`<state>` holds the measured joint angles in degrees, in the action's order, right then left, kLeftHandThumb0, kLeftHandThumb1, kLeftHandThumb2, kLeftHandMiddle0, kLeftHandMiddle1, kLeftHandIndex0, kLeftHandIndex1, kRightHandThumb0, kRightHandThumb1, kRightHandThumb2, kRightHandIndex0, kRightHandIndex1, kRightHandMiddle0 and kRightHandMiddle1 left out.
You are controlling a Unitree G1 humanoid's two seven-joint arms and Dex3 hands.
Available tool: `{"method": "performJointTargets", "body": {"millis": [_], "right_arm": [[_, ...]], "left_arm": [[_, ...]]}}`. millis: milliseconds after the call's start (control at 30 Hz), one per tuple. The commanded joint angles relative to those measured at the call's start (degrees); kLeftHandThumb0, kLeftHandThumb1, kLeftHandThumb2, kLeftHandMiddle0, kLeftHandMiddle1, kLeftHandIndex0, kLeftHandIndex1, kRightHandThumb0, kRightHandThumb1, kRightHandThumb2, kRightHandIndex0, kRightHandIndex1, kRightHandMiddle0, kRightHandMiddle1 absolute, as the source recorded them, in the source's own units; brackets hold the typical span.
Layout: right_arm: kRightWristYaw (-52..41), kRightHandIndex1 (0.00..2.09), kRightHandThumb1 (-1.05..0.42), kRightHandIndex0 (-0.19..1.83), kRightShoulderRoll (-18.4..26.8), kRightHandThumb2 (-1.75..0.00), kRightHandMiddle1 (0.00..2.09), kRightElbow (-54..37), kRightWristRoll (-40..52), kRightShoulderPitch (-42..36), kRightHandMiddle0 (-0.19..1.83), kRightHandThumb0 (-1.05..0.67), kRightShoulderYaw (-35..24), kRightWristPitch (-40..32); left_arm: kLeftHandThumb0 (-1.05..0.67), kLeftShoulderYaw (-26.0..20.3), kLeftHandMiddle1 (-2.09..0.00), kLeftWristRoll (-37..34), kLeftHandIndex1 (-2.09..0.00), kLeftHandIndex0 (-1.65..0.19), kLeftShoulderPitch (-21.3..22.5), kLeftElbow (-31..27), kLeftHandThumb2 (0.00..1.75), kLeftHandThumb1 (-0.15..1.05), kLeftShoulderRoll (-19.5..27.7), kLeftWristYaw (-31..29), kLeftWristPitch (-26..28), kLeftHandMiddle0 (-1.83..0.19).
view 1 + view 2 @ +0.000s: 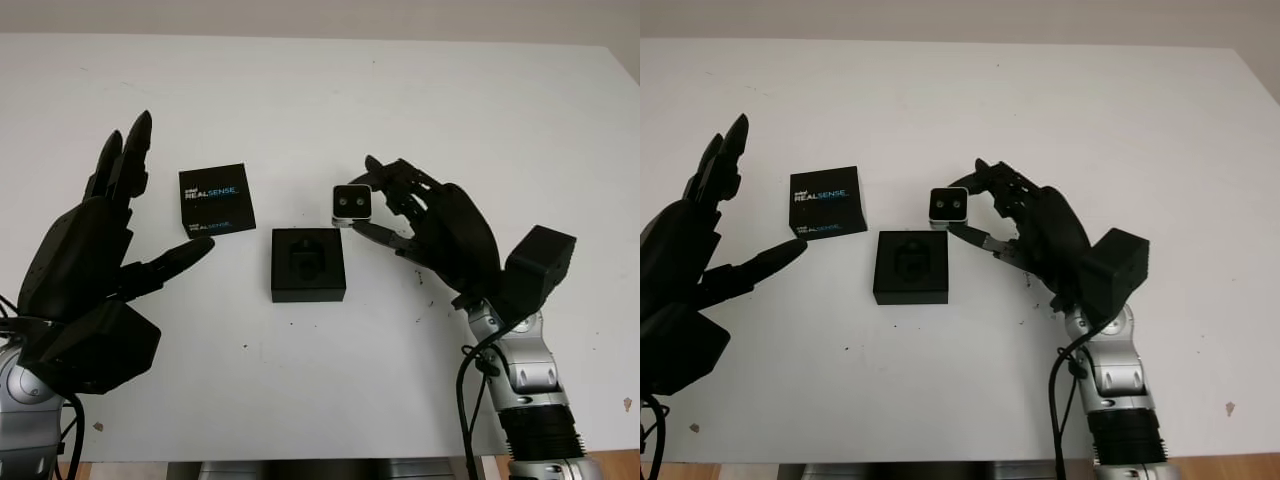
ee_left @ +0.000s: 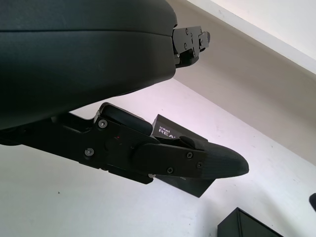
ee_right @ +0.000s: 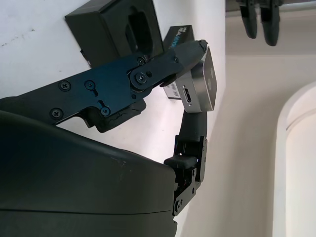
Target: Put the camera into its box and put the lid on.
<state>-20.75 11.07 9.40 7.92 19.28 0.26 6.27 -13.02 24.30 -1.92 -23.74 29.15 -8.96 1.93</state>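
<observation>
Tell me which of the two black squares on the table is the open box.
The box nearest the camera held by the right hand: it shows a moulded recess. The lid carries RealSense print.

Brushed silver metal camera (image 3: 201, 85); matt black box (image 1: 308, 264); printed card lid (image 1: 216, 199); smooth white bench (image 1: 330, 100); black plastic right hand (image 1: 430, 220)

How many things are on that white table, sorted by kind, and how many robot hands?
Small silver cube camera, held in the right hand: 1
Open black box with a foam recess: 1
Black lid printed RealSense: 1
Black robot hands, left open, right: 2
Total: 5
</observation>
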Motion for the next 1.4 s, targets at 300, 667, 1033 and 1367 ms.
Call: {"method": "performJointTargets", "body": {"millis": [300,667,1033,1367], "right_arm": [[-2.50,0.05,-1.02,0.11,-2.24,-0.06,1.57,11.09,-3.18,4.92,0.44,-0.56,3.12,9.19],[-2.24,0.06,-1.01,0.12,-3.53,-0.05,1.61,12.29,-3.80,4.19,0.44,-0.55,4.01,8.52],[-1.01,0.05,-1.01,0.12,-3.46,-0.06,1.59,9.79,-5.49,1.68,0.42,-0.53,4.42,7.29],[-1.16,0.05,-1.01,0.11,-2.90,-0.05,1.58,8.77,-6.43,0.30,0.43,-0.52,4.42,7.15]], "left_arm": [[-0.82,-0.85,0.00,-2.88,-0.06,0.16,-0.42,0.31,0.49,1.05,-0.70,0.98,-1.26,0.19],[-0.82,-0.79,0.00,-2.97,-0.05,0.18,-0.52,0.69,0.50,1.05,-0.64,1.26,-1.68,0.19],[-0.82,-1.00,0.00,-2.73,-0.05,0.18,-0.52,0.68,0.50,1.05,-0.40,1.05,-1.64,0.19],[-0.82,-0.95,0.00,-3.45,-0.05,0.18,-0.32,1.06,0.49,1.05,-0.21,0.74,-1.94,0.19]]}}
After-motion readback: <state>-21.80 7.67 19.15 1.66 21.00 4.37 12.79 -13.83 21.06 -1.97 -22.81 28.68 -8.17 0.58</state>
